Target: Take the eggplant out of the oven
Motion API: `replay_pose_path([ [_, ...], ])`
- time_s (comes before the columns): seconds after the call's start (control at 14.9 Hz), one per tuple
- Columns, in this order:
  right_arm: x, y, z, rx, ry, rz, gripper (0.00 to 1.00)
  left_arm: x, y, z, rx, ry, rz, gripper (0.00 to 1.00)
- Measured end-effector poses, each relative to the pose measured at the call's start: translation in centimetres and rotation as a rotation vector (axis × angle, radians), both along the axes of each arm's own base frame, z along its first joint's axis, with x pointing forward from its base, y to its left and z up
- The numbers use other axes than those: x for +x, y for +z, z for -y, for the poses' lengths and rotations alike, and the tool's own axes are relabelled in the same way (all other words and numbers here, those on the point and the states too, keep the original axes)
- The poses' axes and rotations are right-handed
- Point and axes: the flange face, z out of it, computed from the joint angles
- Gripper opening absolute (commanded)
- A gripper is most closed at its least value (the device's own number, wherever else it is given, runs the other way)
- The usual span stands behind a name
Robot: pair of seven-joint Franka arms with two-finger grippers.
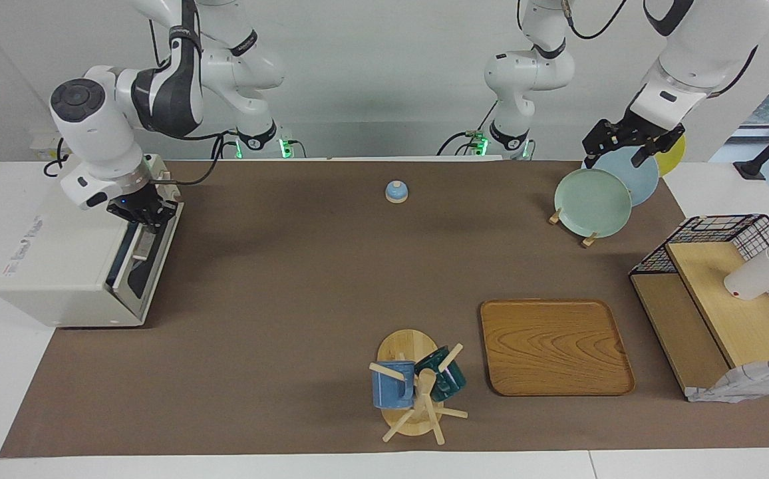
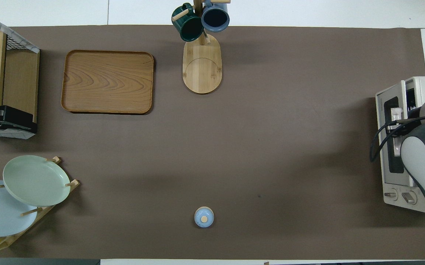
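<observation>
The off-white oven [image 1: 58, 266] stands at the right arm's end of the table, its dark glass door facing the table's middle. My right gripper [image 1: 140, 214] is shut on the silver bar handle [image 1: 138, 247] at the door's top. The door leans slightly out, and the overhead view shows a dark gap [image 2: 410, 96] along its top edge. My right arm covers part of the oven [image 2: 389, 184] there. The eggplant is hidden. My left gripper [image 1: 624, 145] waits, open and holding nothing, in the air over the plate rack [image 1: 592, 201].
A small blue bell [image 1: 396, 191] sits near the robots at mid table. A wooden tray [image 1: 554, 346] and a mug tree [image 1: 418, 386] lie farther out. A black wire basket [image 1: 724, 299] with wooden boards and a white cup [image 1: 757, 276] stands at the left arm's end.
</observation>
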Motion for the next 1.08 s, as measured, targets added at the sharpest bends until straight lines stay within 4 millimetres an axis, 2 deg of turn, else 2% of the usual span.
replay_pose_path([
  [0.2,0.2,-2.4,-3.1,0.025,0.006,0.015,0.0,0.0,0.0,0.0,0.0,0.0,0.0,1.0],
  [0.47,1.1,-6.5,-5.9,0.044,0.023,0.061,0.0,0.0,0.0,0.0,0.0,0.0,0.0,1.0],
  [0.81,1.8,-11.0,-7.0,0.088,-0.002,0.062,0.0,0.0,0.0,0.0,0.0,0.0,0.0,1.0],
  [1.08,2.3,-14.3,-7.0,0.12,-0.043,0.043,0.0,0.0,0.0,0.0,0.0,0.0,0.0,1.0],
])
